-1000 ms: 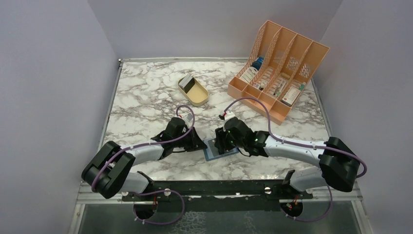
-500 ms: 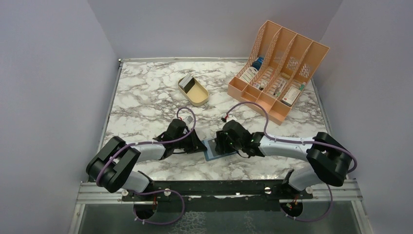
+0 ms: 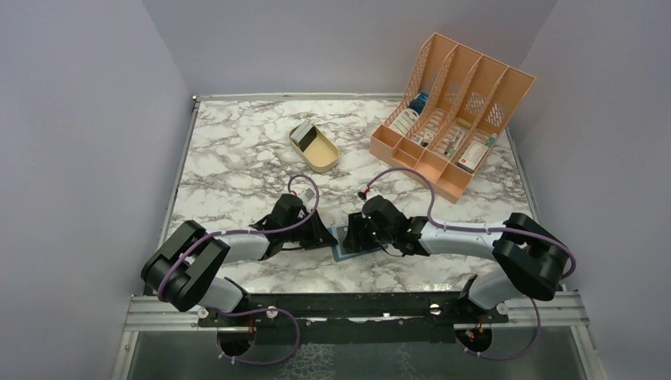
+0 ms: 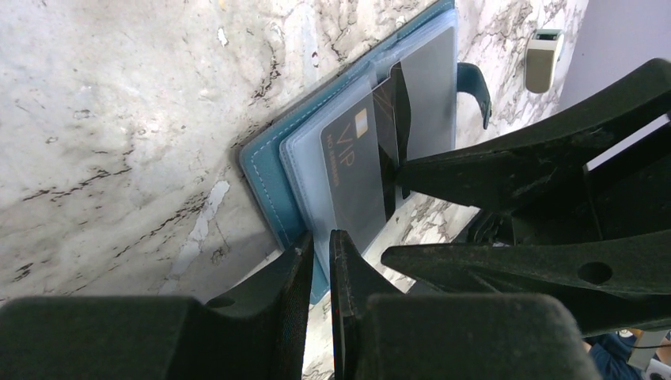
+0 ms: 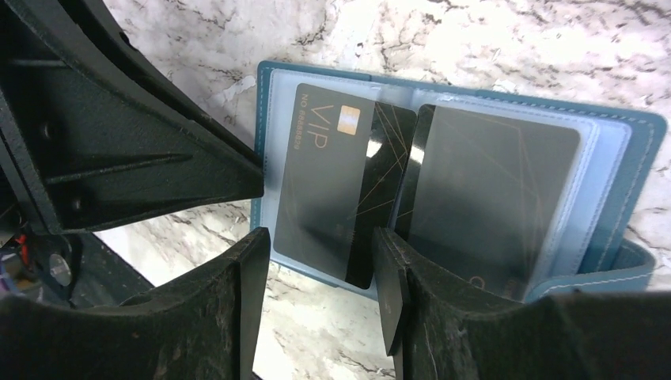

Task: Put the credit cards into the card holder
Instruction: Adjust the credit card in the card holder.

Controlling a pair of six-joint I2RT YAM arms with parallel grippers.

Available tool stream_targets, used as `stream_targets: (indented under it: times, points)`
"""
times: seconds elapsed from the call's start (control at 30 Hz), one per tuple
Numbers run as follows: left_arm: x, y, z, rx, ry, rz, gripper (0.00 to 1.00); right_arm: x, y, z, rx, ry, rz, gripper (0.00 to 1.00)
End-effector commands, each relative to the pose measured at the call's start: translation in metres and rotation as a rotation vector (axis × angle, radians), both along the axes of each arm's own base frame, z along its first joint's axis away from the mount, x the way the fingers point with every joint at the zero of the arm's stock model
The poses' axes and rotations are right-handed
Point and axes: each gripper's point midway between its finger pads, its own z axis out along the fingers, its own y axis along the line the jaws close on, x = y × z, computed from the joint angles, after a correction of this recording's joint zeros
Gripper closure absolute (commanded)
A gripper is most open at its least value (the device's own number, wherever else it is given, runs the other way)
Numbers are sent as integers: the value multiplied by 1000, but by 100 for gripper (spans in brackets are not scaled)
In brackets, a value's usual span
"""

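Where right hand (image 5: pixel 320 257) hovers, card holder (image 5: pixel 613 198) beneath

The black card (image 5: pixel 340 186) in the card holder (image 5: pixel 642 182), left of centre, reads "VIP" (smaller line beside it illegible).

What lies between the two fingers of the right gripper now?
The right wrist view shows the near end of the black VIP card, partly tucked into the open card holder, between the fingers of the right gripper.

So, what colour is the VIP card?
The VIP card is black with a gold chip; clearest in the right wrist view.
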Motion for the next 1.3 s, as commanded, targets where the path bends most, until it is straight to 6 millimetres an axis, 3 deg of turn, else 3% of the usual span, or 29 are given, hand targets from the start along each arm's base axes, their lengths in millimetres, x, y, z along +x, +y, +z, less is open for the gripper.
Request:
stream_targets:
  times: [0.0, 0.4, 0.73, 0.97, 1.27]
  points:
    - [-2, -4, 1, -19, -10, -15, 83, -8, 7, -4, 57, 34, 16, 49]
    - [0, -2, 3, -19, -20, 1, 83, 8, -5, 4, 15, -41, -49, 45]
    - [0, -2, -3, -5, -8, -1, 87, 10, 8, -5, 15, -15, -19, 45]
    - [1, -3, -3, -2, -10, -2, 89, 0, 27, 15, 135, -51, 99, 46]
    - [1, -3, -5, 2, -8, -4, 88, 8, 9, 23, 78, -136, 82, 49]
